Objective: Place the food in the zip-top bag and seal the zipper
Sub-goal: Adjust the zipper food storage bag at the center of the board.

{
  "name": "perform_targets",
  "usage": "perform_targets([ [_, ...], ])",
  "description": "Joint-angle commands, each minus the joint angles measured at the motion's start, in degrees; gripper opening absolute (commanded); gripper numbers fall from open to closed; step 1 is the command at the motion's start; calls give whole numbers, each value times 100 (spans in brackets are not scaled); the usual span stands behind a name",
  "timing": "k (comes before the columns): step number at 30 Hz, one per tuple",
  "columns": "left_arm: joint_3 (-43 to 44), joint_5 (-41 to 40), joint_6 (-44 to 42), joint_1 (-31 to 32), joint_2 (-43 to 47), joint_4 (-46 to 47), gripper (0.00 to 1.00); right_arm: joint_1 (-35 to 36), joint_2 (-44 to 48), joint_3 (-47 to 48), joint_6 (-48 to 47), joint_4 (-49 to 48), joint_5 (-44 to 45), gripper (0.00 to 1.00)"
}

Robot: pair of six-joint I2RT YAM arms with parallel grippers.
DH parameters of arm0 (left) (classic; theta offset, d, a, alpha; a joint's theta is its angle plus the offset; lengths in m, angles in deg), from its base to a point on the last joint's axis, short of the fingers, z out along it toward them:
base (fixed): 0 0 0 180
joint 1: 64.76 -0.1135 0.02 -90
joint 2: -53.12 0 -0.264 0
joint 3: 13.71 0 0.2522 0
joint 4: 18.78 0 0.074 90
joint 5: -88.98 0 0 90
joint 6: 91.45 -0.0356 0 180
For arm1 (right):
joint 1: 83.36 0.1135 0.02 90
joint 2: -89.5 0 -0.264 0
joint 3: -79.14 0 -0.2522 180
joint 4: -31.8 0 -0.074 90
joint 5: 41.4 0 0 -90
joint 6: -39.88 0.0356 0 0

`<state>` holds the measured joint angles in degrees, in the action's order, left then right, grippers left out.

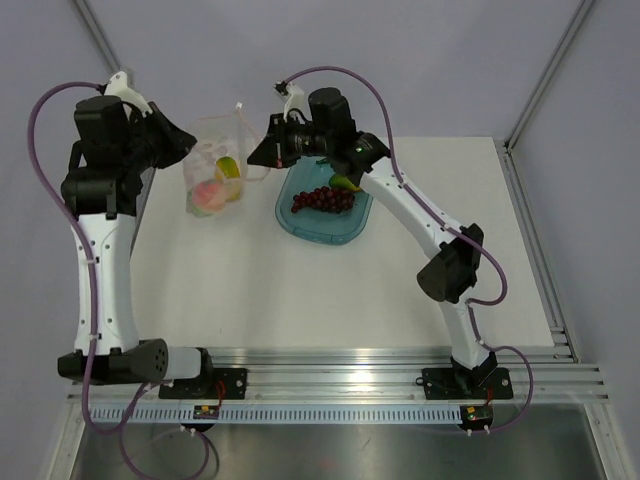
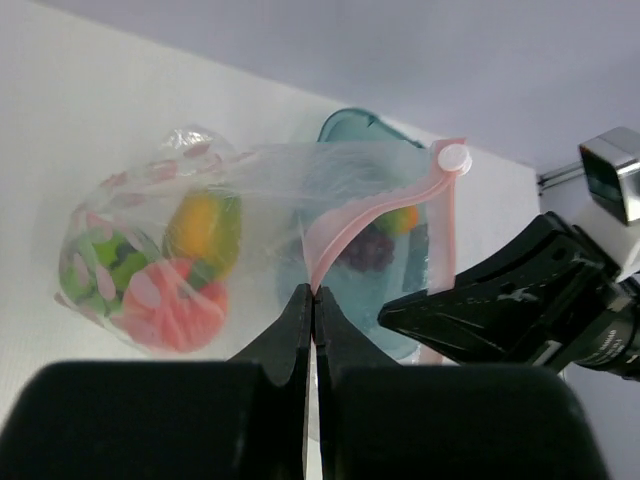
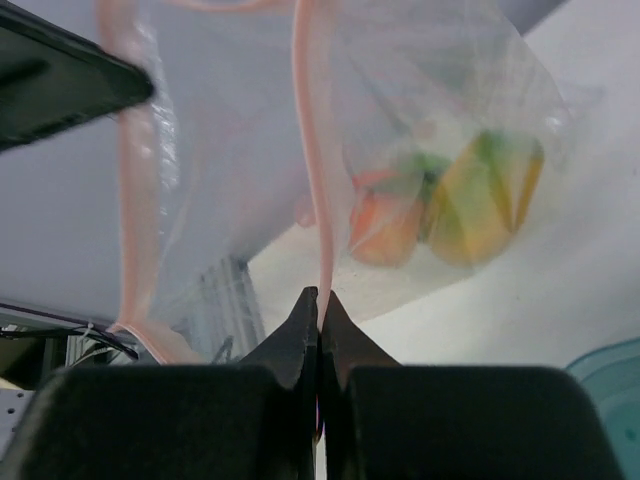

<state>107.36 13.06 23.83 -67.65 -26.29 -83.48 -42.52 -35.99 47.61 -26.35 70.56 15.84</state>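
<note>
The zip-top bag [image 1: 214, 165] hangs above the table's far left, stretched between my two grippers. My left gripper [image 2: 313, 291] is shut on the pink zipper [image 2: 372, 207] partway along one side of the bag's mouth. My right gripper [image 3: 320, 295] is shut on the zipper [image 3: 313, 150] partway along the other side. Inside the bag lie a mango [image 2: 205, 229], a peach-pink fruit [image 2: 171, 306] and a green round one [image 2: 106, 265]. The grape bunch [image 1: 322, 199] and a second mango [image 1: 346, 183] lie in the teal tray [image 1: 300, 222].
The teal tray stands just right of the bag, under the right arm's wrist [image 1: 325, 135]. A white round tab [image 2: 453, 157] sits at the zipper's end. The left arm [image 1: 105, 150] stands at the table's left edge.
</note>
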Motion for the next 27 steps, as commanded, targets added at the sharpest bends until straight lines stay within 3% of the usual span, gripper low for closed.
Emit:
perform_targets([
  [1,-550,51,-76,-36,23,189,0,108,263,-139,31,-575,-205,0],
  [4,-1655,-99,-14,-27,-117,636,0,179,-308,-51,-21,-224,-214,0],
  [7,-2064,-56,4,-36,-425,586,0,205,-835,133,-83,267,-144,0],
  [10,-1837,-72,-49,-36,-417,393,0,205,-1004,458,-232,532,-38,0],
  [17,-80,-196,-216,-36,-127,-223,0,196,-372,802,-461,445,296,0],
  [27,-148,-494,-269,-36,155,-312,0,196,-194,915,-224,-39,278,0],
])
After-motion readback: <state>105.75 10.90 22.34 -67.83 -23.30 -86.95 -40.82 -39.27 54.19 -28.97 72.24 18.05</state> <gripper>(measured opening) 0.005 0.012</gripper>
